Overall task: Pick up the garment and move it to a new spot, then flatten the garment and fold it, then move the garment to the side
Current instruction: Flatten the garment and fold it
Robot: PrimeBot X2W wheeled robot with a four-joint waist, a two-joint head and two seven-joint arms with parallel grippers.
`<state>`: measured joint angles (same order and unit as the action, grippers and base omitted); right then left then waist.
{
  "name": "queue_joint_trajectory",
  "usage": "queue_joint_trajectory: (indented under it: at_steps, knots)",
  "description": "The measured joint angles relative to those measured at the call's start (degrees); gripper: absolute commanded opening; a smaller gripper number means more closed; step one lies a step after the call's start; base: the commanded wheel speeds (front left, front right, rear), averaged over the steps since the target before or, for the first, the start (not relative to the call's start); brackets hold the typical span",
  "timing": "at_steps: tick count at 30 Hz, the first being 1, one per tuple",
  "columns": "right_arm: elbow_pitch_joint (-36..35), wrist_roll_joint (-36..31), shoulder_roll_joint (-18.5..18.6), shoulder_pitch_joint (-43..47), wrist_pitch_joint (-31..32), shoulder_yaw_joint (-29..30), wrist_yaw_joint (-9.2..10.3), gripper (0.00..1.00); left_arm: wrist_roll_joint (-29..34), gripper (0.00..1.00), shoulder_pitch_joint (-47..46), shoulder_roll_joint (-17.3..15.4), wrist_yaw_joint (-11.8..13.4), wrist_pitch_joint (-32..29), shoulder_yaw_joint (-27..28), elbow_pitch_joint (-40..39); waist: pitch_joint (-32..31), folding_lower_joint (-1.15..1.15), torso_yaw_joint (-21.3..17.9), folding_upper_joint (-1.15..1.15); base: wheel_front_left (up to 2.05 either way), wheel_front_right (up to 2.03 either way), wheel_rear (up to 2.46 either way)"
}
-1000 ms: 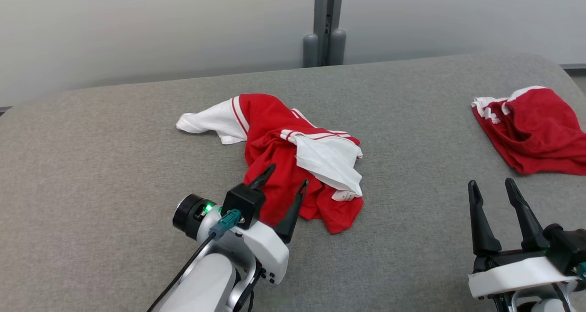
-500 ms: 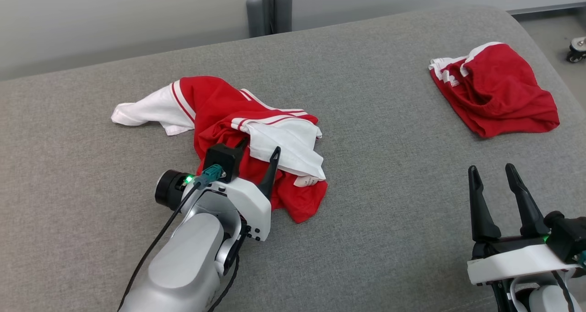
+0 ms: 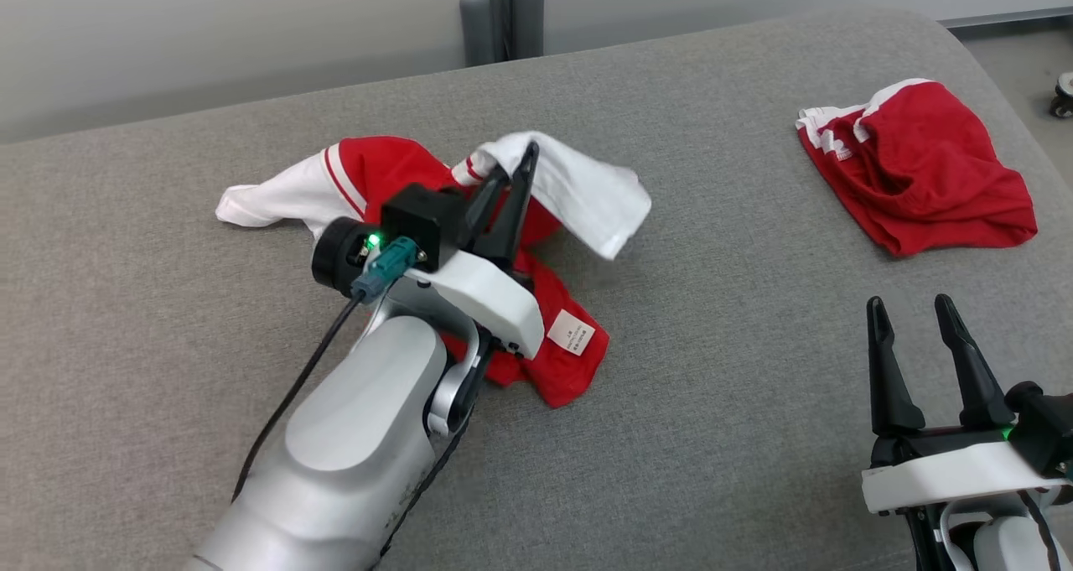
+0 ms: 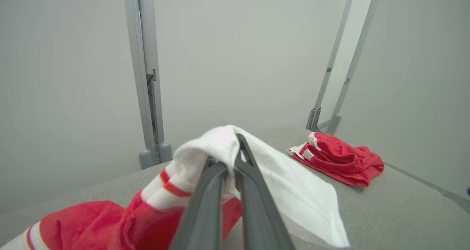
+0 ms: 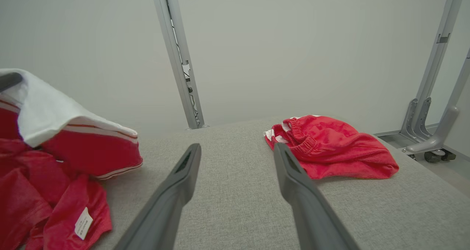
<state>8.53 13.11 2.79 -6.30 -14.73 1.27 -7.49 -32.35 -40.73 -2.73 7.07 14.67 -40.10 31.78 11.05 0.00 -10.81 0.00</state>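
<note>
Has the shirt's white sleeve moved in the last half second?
Yes. The left gripper has lifted the white sleeve off the red shirt, toward the grey post.

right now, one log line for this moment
phase: pick up | left gripper: shut on garment, white end raised | right gripper: open, idle | shorts: lying far right

The right gripper [image 5: 237,149] holds its fingers spread above the grey cushion [image 5: 235,195]. Left of the gripper the red-and-white garment [image 5: 55,151] lies bunched, its white part raised. Beyond the gripper's right finger lie red shorts [image 5: 330,151].
</note>
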Motion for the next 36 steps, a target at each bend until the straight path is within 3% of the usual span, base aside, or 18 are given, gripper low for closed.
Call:
queue_joint_trajectory:
  at_steps: [8, 12, 17, 22, 33, 34, 35, 36]
  knots:
    - [-0.16, -0.03, 0.02, 0.47, -0.11, 0.87, 0.00, 1.00, 0.87, 0.00, 2.65, -3.02, 5.24, 0.41, 11.39, -10.18, -0.76, 0.00, 2.79, 0.00, 0.00, 0.00, 0.00]
    - [-0.32, -0.36, -0.01, 0.78, -0.12, 1.05, 0.00, 1.00, 0.98, 0.00, 11.63, -6.33, 7.76, 0.41, 20.00, -14.61, -1.24, 0.00, 5.30, 0.00, 0.00, 0.00, 0.00]
    - [-0.40, -0.54, -0.02, 1.01, -0.13, 0.90, 0.00, 1.00, 0.67, 0.00, 19.10, -7.54, 8.96, 0.41, 27.13, -15.93, -1.48, 0.00, 7.30, 0.00, 0.00, 0.00, 0.00]
    - [-0.54, -0.85, -0.04, 1.10, 0.00, 0.15, 0.00, 1.00, 0.70, 0.00, 26.03, -6.14, 8.53, 0.41, 34.00, -14.69, -1.66, 0.00, 9.34, 0.00, 0.00, 0.00, 0.00]
    - [-0.33, -1.40, -0.02, 1.38, 1.19, -1.01, 0.00, 1.00, 4.76, 0.00, 33.66, -2.11, 4.30, 0.42, 43.80, -12.14, -2.29, 0.00, 10.93, 0.00, 0.00, 0.00, 0.00]
    - [-0.31, -1.49, -0.02, 1.38, 1.29, -1.27, 0.00, 1.00, 5.21, 0.38, 33.82, -1.89, 3.58, 0.42, 43.98, -11.70, -2.41, 0.00, 10.99, 0.00, 0.00, 0.00, 0.00]
    - [-0.27, -1.52, -0.01, 1.40, 1.42, -1.48, 0.00, 1.00, 5.70, 0.89, 33.83, -1.71, 2.94, 0.41, 44.08, -11.32, -2.55, 0.00, 11.05, 0.00, 0.00, 0.00, 0.00]
    - [-0.24, -1.59, -0.02, 1.46, 1.67, -1.77, 0.00, 1.00, 6.16, 1.00, 33.83, -1.53, 2.47, 0.42, 44.24, -11.14, -2.70, 0.00, 11.10, 0.00, 0.00, 0.00, 0.00]
